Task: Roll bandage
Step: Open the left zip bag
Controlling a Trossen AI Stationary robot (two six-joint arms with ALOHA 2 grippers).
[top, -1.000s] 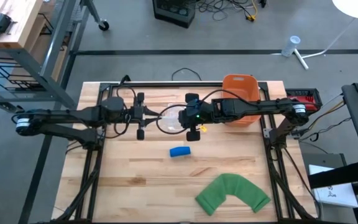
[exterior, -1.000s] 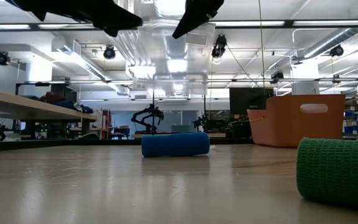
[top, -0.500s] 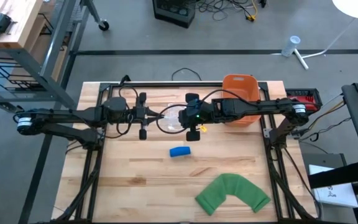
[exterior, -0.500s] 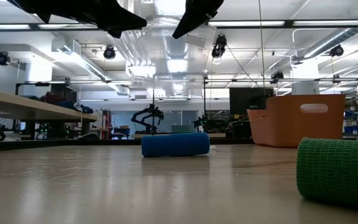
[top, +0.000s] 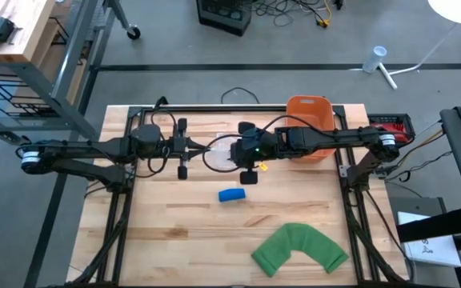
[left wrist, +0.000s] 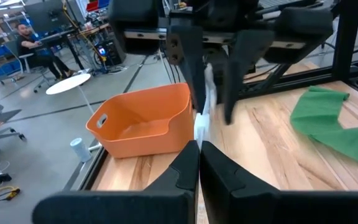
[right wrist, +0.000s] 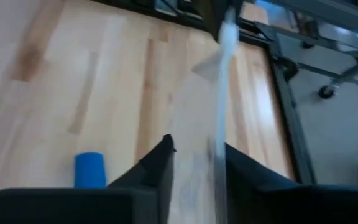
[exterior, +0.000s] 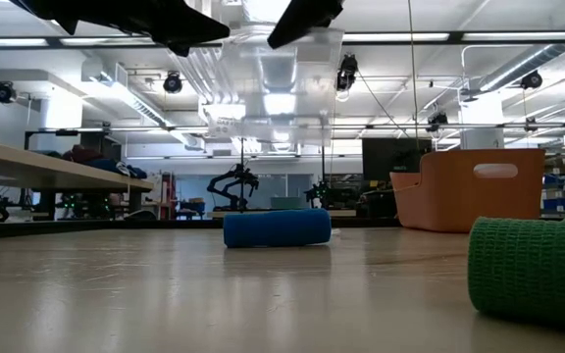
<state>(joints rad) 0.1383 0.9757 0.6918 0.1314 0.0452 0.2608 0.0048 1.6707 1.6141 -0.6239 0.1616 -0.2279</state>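
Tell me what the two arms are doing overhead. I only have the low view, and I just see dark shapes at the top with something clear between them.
Observer: The left gripper is shut on the edge of a clear plastic bag, holding it up above the table.
Operator: And the right one?
Observer: The right gripper is at the bag's other side, with its fingers apart and the film running between them.
Operator: Is the green bandage rolled up?
Observer: No. From above, the green bandage lies as a loose curved strip on the right arm's side of the table.
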